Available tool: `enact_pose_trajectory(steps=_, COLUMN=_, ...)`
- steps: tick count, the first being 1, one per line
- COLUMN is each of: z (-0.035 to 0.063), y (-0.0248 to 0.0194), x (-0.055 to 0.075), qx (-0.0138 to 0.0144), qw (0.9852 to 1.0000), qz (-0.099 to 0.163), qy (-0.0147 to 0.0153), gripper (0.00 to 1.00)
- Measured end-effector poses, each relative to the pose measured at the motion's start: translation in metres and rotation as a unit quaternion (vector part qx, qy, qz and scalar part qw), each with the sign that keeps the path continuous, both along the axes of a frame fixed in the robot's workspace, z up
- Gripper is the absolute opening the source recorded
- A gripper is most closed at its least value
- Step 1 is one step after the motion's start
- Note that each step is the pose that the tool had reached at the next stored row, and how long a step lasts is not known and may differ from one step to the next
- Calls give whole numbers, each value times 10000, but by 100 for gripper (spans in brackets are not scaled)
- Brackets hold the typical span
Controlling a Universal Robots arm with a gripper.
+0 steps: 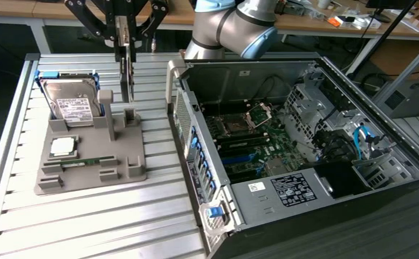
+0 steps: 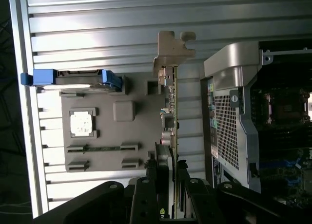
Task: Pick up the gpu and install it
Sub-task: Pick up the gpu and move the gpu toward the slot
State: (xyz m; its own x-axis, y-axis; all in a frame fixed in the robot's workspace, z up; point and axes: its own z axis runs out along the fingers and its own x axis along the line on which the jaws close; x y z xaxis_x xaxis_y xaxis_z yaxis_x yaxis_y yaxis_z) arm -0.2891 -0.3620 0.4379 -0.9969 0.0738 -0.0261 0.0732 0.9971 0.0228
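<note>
Black tool (image 1: 127,40) is clamped on the gpu (image 1: 130,75), with a finger on each flat face of the card. The card hangs edge-on and upright below the fingers. In the wrist view the tool (image 2: 166,174) pinches one end of the gpu (image 2: 171,107). The silver end bracket (image 2: 169,53) is at the far end, away from the fingers. The card's lower end is high above the grey holder tray (image 1: 123,162), on the side nearest the case. It is clear of the tray. The gpu is outside the computer, not in any motherboard slot. On the tray, a silver hard drive (image 1: 73,102) with a white label stands tilted in a blue-edged cradle at the exterior view's left. A square CPU chip (image 1: 63,145) lies flat below it, and a narrow green RAM stick (image 1: 87,161) lies in a slot beside that. The tray rests on the ribbed aluminium desk (image 1: 87,221). The open PC case (image 1: 382,135) lies just beside the tray on the exterior view's right, side panel off, with the motherboard (image 1: 252,140) exposed. The grey arm (image 1: 231,27) comes in behind the case.
</note>
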Motion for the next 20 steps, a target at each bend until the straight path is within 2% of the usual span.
enact_pose_trajectory(steps=10, z=24, y=-3, x=1, qx=0, qw=10000, qz=1, qy=1, gripper=27)
enact_pose_trajectory(steps=16, z=23, y=-69, x=25, qx=1, qw=10000, qz=-5, qy=0, gripper=27)
enact_pose_trajectory(steps=20, z=23, y=-100, x=122, qx=0, qw=10000, qz=-4, qy=7, gripper=27)
